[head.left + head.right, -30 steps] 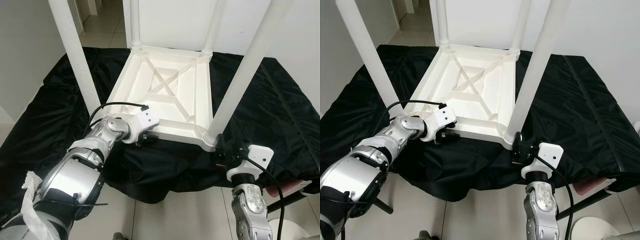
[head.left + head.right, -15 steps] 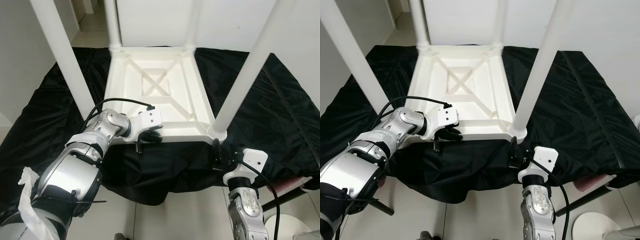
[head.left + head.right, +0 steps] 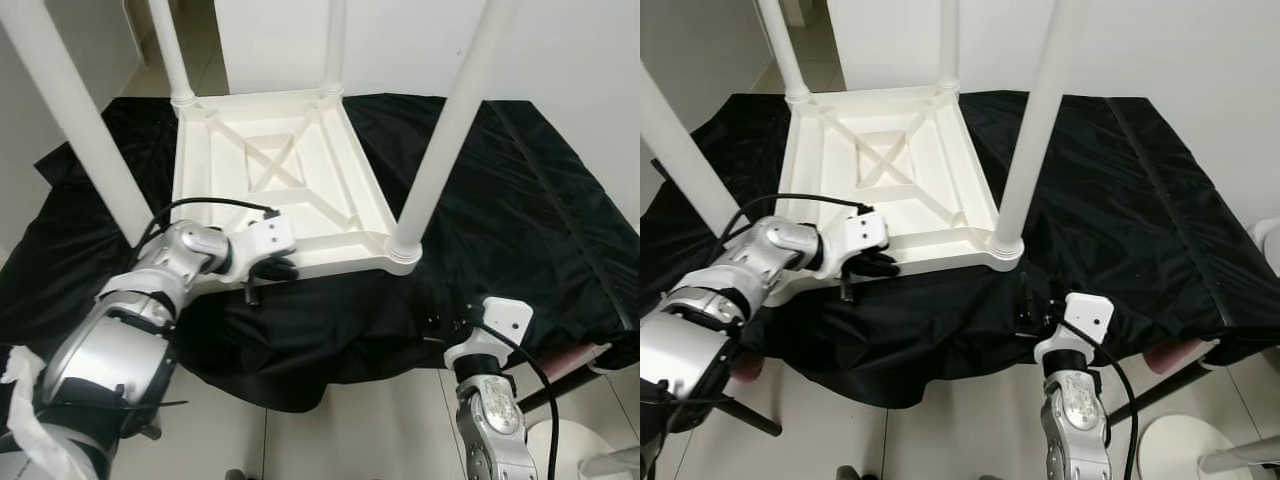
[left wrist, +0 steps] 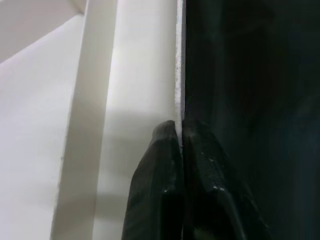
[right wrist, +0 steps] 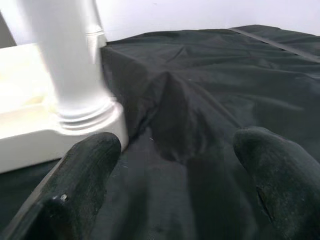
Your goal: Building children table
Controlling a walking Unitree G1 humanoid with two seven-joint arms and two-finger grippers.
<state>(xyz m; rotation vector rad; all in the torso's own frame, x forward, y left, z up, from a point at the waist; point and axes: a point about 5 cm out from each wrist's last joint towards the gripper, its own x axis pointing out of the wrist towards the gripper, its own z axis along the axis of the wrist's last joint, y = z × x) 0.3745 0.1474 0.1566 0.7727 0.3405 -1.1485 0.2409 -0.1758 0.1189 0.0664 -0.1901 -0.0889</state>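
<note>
A black cloth (image 3: 520,200) covers the work surface, filling the middle of the frame. On it the white table (image 3: 270,190) lies upside down, four legs up, now rotated and slid toward the left compared with a second ago. The left gripper (image 3: 268,270) is clamped on its near rim, lower left. The right gripper (image 3: 1032,308), fingers apart, has let go of the near-right leg (image 3: 440,150) and sits just below it. Assembly looks nearly finished.

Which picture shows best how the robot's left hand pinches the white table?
The left wrist view: the left end effector is shut on the thin rim of the upturned white table. The eye views show that end effector from above at the table's near edge.
</note>
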